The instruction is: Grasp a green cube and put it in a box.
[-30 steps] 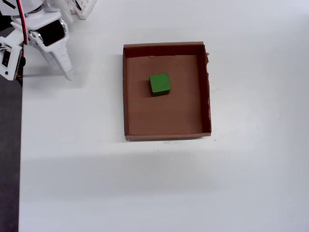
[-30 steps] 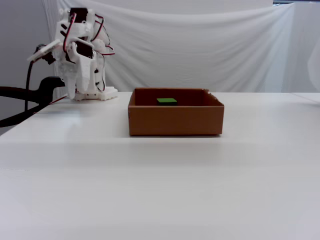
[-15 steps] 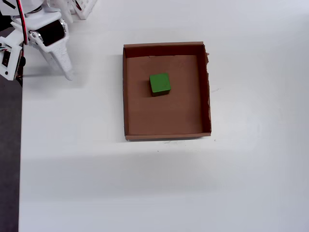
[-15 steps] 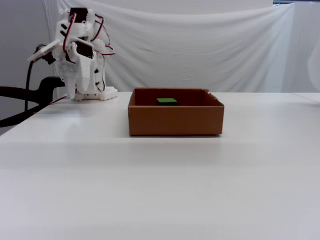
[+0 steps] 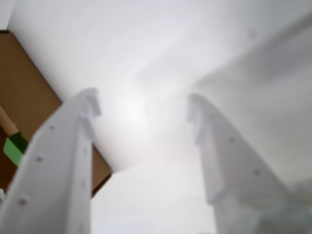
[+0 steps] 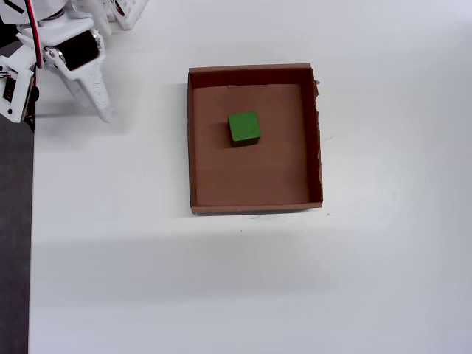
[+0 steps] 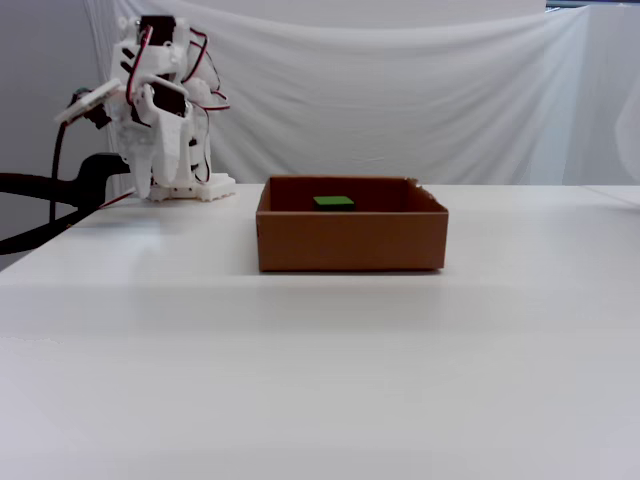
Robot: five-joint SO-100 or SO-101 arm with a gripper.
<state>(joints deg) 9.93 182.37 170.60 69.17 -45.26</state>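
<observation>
While pincer [image 5: 141,112] gapes empty | white table [image 6: 221,287] | white drape [image 7: 400,90] behind | green cube [image 6: 244,127] in box [image 6: 193,147]

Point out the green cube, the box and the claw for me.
green cube [image 6: 244,127], overhead view, top face.
box [image 6: 257,74], overhead view, far wall.
claw [image 5: 141,109], wrist view, gap between its open fingertips.
</observation>
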